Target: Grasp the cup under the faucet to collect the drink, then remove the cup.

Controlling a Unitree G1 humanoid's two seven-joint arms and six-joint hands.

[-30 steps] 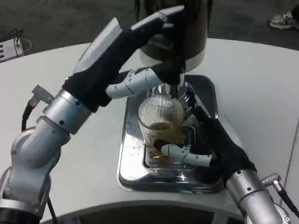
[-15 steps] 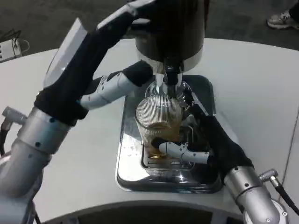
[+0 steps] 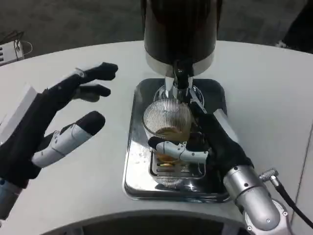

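A ribbed clear glass cup (image 3: 167, 126) with amber drink in its bottom is held up above the steel drip tray (image 3: 139, 171), right under the faucet (image 3: 180, 79) of the dark dispenser (image 3: 180, 29). My right hand (image 3: 210, 144) grips the cup from the right, its thumb across the cup's front and its fingers behind. My left hand (image 3: 54, 125) hovers over the table to the left of the tray, fingers spread, holding nothing.
The round white table (image 3: 88, 196) ends at a curved edge near the bottom of the picture. The dispenser body stands at the back of the tray. A pale device (image 3: 12, 51) lies on the floor at far left.
My left hand has come off the dispenser's tap, dropped down and swung left, away from the machine. The right hand keeps its grip on the cup.
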